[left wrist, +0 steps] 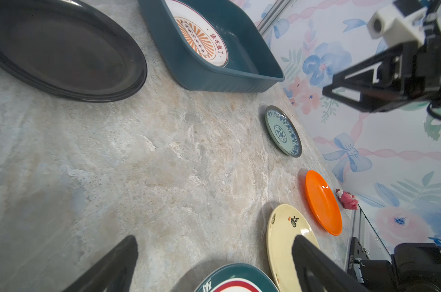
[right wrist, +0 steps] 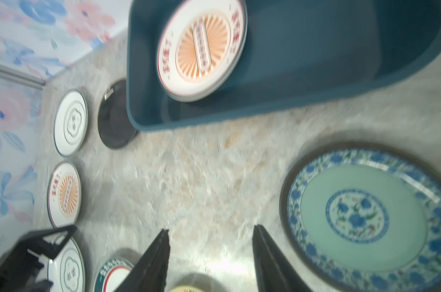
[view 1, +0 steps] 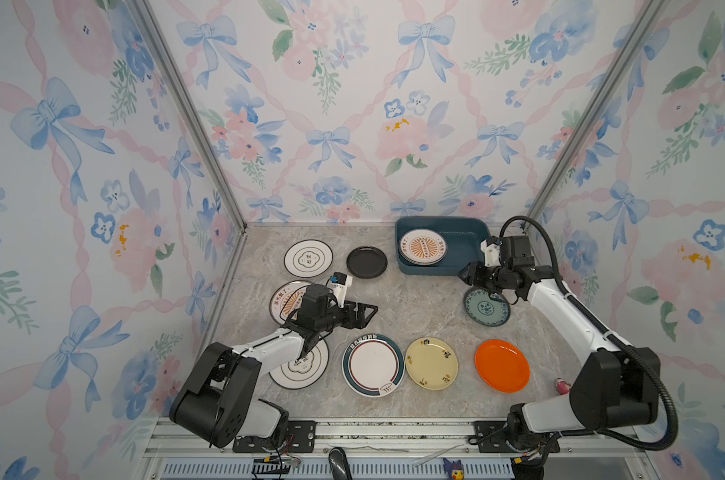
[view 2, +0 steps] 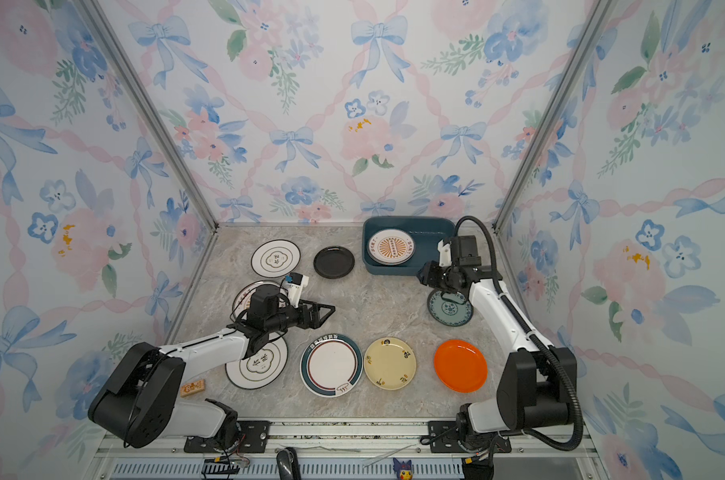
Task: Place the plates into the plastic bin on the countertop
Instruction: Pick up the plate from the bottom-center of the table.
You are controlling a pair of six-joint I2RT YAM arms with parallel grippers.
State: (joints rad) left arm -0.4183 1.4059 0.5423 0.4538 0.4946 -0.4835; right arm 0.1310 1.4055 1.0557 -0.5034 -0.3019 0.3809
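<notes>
We see a beige-grey marbled worktop (view 1: 415, 299) with pale veins. Taking twelve o'clock as its far edge in the top views, the bin (view 1: 427, 270) stands at one o'clock, close to the back edge. The black plate (view 1: 366, 262) lies at eleven and the far emblem plate (view 1: 308, 258) at ten, near each other but apart. The sunburst plate (view 1: 282, 299) lies at nine, partly hidden, and the near emblem plate (view 1: 302, 370) at eight. Along the near side we count the teal-rimmed plate (view 1: 373, 365) at six, the yellow plate (view 1: 431, 363) at five and the orange plate (view 1: 502, 365) at four, the first two all but touching. The blue-green plate (view 1: 487, 311) lies at three. A small pink figure (view 1: 562, 385) sits at four by the edge.
</notes>
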